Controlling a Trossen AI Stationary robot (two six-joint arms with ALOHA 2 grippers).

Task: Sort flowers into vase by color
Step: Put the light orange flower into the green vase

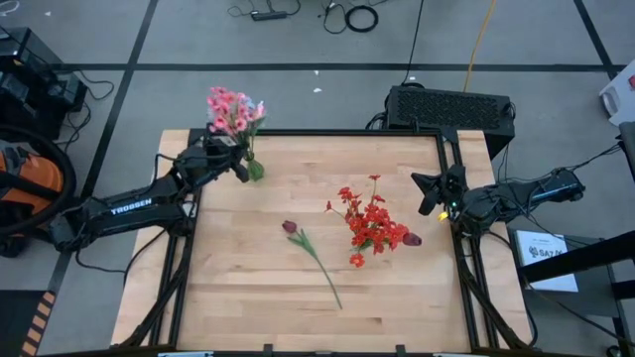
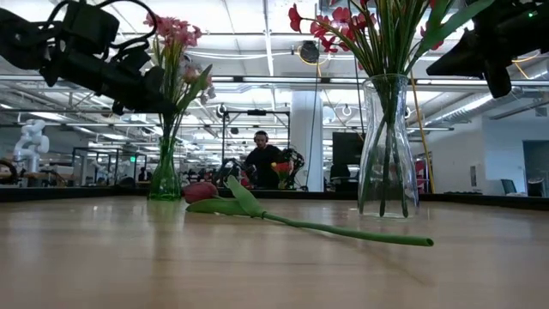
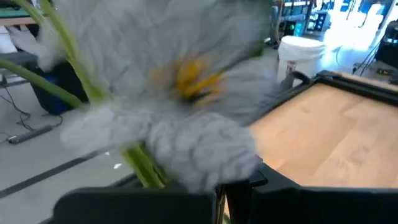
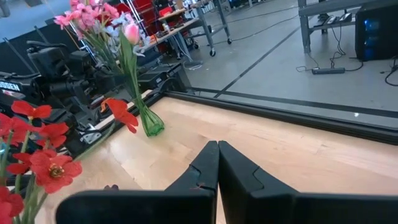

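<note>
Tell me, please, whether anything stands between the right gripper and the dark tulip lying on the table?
Yes. The clear vase of red flowers stands between the right gripper, at the table's right edge with jaws shut, and the dark tulip lying mid-table. The left gripper is at the green vase.

My two dark fingers [image 4: 217, 165] are pressed together over the wooden table [image 4: 298, 155]. Beyond them a green vase [image 4: 151, 123] stands near the table's far edge, holding pink flowers [image 4: 93, 15]. The left arm [image 4: 59, 71] is just beside that vase. Red flowers [image 4: 37, 149] show nearer me.
</note>
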